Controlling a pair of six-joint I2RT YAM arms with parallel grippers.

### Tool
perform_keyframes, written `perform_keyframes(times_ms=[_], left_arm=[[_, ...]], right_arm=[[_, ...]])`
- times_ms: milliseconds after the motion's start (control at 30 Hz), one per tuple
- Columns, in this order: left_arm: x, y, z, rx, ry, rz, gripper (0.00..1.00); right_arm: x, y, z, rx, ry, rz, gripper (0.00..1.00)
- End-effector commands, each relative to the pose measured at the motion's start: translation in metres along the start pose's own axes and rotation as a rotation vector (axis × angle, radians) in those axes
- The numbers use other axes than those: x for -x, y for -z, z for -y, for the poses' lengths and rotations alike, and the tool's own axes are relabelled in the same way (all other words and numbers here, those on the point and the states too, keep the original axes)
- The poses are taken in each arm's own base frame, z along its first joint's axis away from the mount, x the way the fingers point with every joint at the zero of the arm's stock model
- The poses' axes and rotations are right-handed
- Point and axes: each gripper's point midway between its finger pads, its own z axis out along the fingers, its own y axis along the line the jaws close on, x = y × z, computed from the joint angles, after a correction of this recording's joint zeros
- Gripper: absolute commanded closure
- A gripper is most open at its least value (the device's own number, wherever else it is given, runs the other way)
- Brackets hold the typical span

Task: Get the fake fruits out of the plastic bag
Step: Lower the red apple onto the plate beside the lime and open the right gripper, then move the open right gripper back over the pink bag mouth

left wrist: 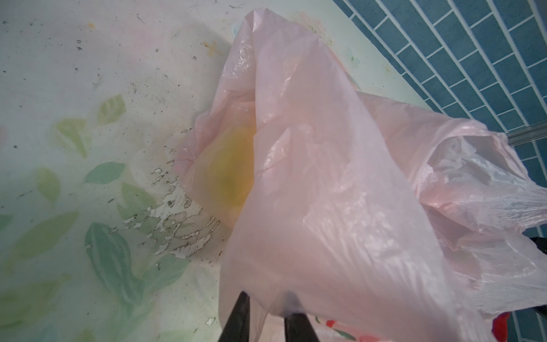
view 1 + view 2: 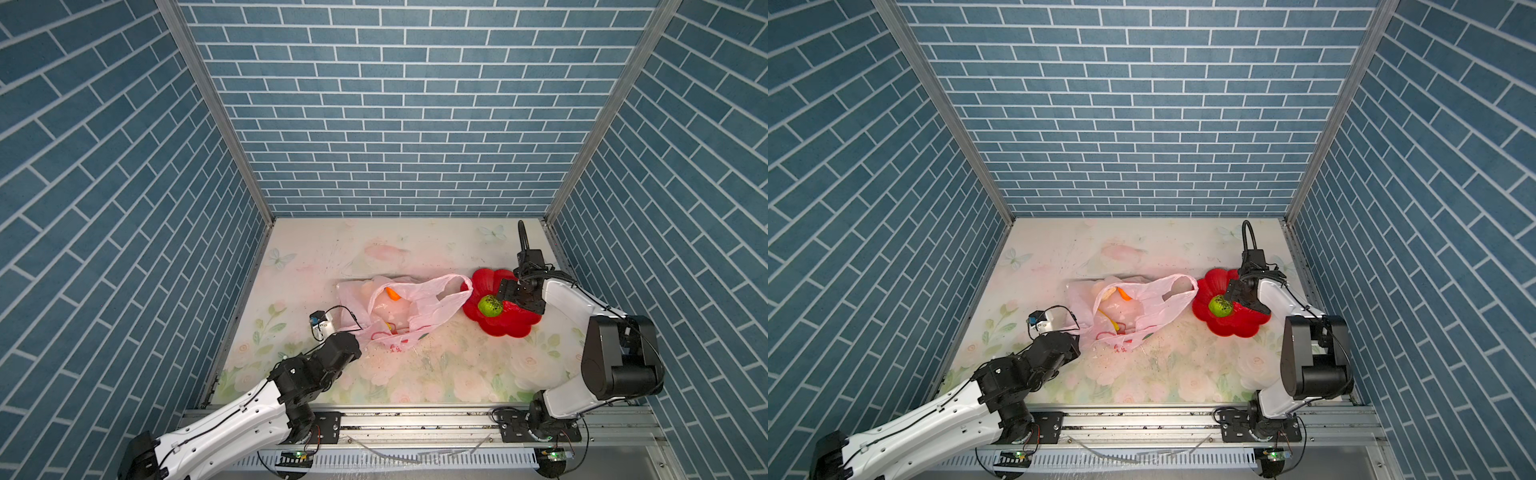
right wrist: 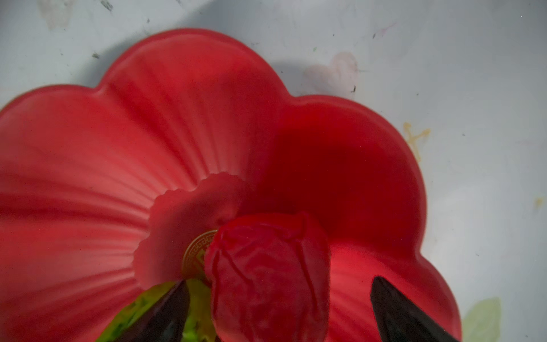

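The pale-pink plastic bag (image 2: pixel 432 303) (image 2: pixel 1154 307) lies crumpled mid-table with its mouth open. Inside it I see fake fruits: a small orange piece (image 2: pixel 392 294) (image 2: pixel 1124 293), a yellow banana (image 2: pixel 1111 320) and a beige lump (image 2: pixel 1108 293). My left gripper (image 1: pixel 268 296) is shut on the bag's film (image 1: pixel 325 177); a yellowish shape (image 1: pixel 228 177) shows through it. On the red flower plate (image 2: pixel 511 328) (image 3: pixel 118 148) rest a bumpy green ball (image 2: pixel 490 305) (image 2: pixel 1220 305) and a bumpy red ball (image 3: pixel 269 275). My right gripper (image 3: pixel 279 281) (image 2: pixel 508 296) hangs open, its fingers either side of the red ball.
Blue brick-patterned walls close in the floral tabletop (image 2: pixel 415 374) on three sides. The plate sits near the right wall (image 2: pixel 665 249). An aluminium rail (image 2: pixel 415 419) with both arm bases runs along the front edge. Flaked paint patches (image 1: pixel 177 225) mark the surface beside the bag.
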Motion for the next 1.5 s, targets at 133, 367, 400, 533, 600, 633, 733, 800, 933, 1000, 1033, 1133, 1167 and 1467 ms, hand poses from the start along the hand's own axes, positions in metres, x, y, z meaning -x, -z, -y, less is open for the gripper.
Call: perform_keyframes(times_ms=[133,367,400,533,600,633,733,800,933,1000,1033,1133,1167,1467], left_arm=[[-0.001,-0.002,-0.009,0.037,-0.026,0.008,0.77],[-0.002,-0.004,-0.007,0.031,-0.027,0.008,0.77],[-0.002,-0.004,-0.007,0.034,-0.03,0.006,0.77],[0.0,-0.003,-0.001,0.032,-0.049,0.0,0.77],[0.0,-0.002,0.0,0.032,-0.055,-0.006,0.77],[-0.001,-0.002,0.0,0.032,-0.057,-0.01,0.77],[-0.003,-0.002,0.0,0.035,-0.059,-0.02,0.77],[-0.004,-0.002,-0.003,0.041,-0.058,-0.027,0.77],[-0.007,-0.001,-0.005,0.053,-0.063,-0.047,0.78],[-0.009,0.0,-0.008,0.066,-0.07,-0.063,0.78],[-0.011,0.001,-0.01,0.074,-0.073,-0.073,0.78],[-0.017,0.001,-0.017,0.095,-0.072,-0.1,0.79],[-0.019,0.001,-0.02,0.104,-0.071,-0.109,0.79],[-0.027,0.001,-0.034,0.146,-0.056,-0.133,0.82]], right_arm=[[0.016,0.066,-0.009,0.069,0.034,0.096,0.1],[0.003,0.141,-0.055,0.17,0.176,0.198,0.17],[0.0,0.15,-0.064,0.192,0.196,0.211,0.18],[-0.01,0.19,-0.105,0.307,0.285,0.268,0.23],[-0.018,0.205,-0.127,0.362,0.333,0.285,0.26],[-0.023,0.212,-0.14,0.395,0.357,0.29,0.27],[-0.043,0.225,-0.183,0.481,0.446,0.289,0.29],[-0.059,0.231,-0.212,0.53,0.506,0.282,0.3],[-0.096,0.233,-0.267,0.615,0.634,0.254,0.33],[-0.114,0.228,-0.289,0.64,0.687,0.224,0.34],[-0.123,0.223,-0.3,0.651,0.707,0.202,0.35],[-0.152,0.204,-0.325,0.678,0.761,0.122,0.38],[-0.16,0.194,-0.331,0.667,0.776,0.101,0.39],[-0.204,0.123,-0.349,0.629,0.811,-0.061,0.48]])
